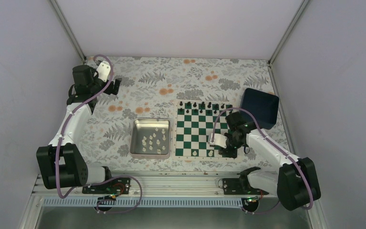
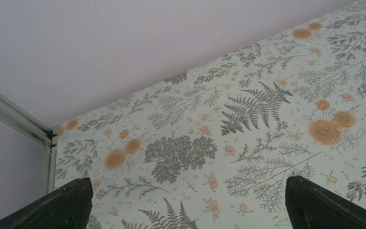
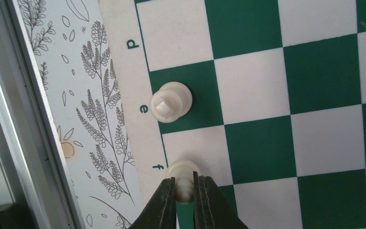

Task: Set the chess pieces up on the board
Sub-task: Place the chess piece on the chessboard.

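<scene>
The green and white board [image 1: 195, 129] lies right of centre. Black chess pieces [image 1: 201, 104] line its far edge; a few cream pieces [image 1: 210, 153] stand on its near edge. My right gripper [image 1: 228, 151] [image 3: 185, 191] is shut on a cream piece [image 3: 183, 172] over the white square by the letter f. Another cream piece [image 3: 171, 101] stands on the green square by the letter e. Far away at the back left, my left gripper [image 1: 116, 86] [image 2: 186, 200] is open over the patterned cloth, its fingers [image 2: 66, 202] wide apart with nothing between them.
A square silver tray [image 1: 138, 150] holding several cream pieces [image 1: 155, 139] sits left of the board. A dark blue box [image 1: 259, 107] stands at the board's far right corner. Aluminium rails run along the table's near edge [image 3: 9, 143].
</scene>
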`<state>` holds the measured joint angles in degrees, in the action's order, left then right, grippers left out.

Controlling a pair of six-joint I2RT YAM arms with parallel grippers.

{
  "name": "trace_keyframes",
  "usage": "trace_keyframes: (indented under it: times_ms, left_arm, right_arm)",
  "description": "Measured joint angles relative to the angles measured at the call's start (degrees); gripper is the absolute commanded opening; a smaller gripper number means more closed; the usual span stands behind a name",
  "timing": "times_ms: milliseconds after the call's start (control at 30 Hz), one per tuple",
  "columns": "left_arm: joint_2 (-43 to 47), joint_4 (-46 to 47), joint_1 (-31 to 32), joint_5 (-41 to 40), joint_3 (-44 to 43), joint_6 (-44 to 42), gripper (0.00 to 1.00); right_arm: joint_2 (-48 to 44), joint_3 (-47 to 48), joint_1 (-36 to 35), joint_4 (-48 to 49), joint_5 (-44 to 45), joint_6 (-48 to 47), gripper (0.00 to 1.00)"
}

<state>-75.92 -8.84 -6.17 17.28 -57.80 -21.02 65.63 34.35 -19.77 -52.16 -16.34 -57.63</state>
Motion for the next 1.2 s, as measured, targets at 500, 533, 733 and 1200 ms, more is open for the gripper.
trace_keyframes:
  times_ms: [500, 533, 733, 1200]
  left_arm:
    - [-0.4, 0.0, 0.0, -0.3, 0.0, -0.4, 1.00]
    - [-0.4, 0.0, 0.0, -0.3, 0.0, -0.4, 1.00]
    - [-0.4, 0.0, 0.0, -0.3, 0.0, -0.4, 1.00]
    - [-0.5, 0.0, 0.0, -0.3, 0.0, -0.5, 1.00]
  right_arm:
    - [1.0, 0.0, 0.0, 2.5, -1.0, 0.1, 0.04]
    - [1.3, 0.0, 0.0, 2.6, -1.0, 0.1, 0.04]
    - [2.6, 0.0, 0.0, 3.1, -1.0, 0.2, 0.05]
    - [3.1, 1.0, 0.0, 2.1, -0.5, 1.4, 0.35]
